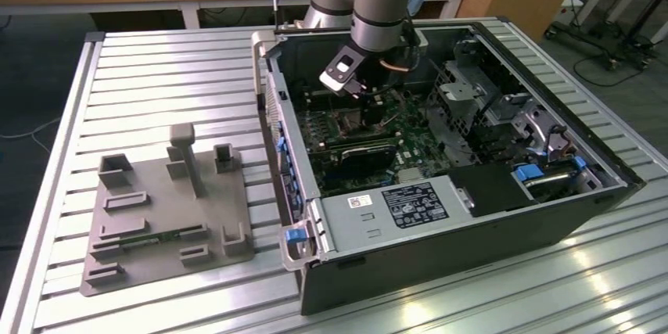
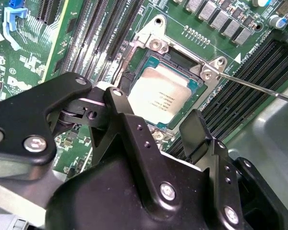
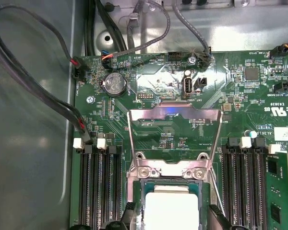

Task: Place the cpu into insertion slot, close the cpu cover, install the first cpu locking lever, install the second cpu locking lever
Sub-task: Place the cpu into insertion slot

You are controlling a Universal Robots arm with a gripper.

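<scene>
The cpu (image 2: 158, 96), a square chip with a silvery top, lies flat in the insertion slot (image 2: 175, 57) on the green motherboard; in the first wrist view the cpu (image 3: 172, 211) shows there too. My gripper (image 2: 156, 108) hangs just above it, open, one black finger (image 2: 117, 103) on each side and nothing held between them. The cpu cover (image 3: 173, 112), a thin silver frame with a window, is swung back off the slot. A thin wire locking lever (image 2: 259, 88) sticks out beside the slot. In the exterior view my gripper (image 1: 374, 107) reaches down into the open computer case.
Long black memory slots (image 3: 98, 187) flank the socket on both sides. Cables (image 3: 48, 86) loop along the case wall. The silver labelled power supply (image 1: 412, 205) sits in the case (image 1: 313, 271) at its near end. A grey fixture plate (image 1: 167, 209) lies on the slatted table at the exterior view's left.
</scene>
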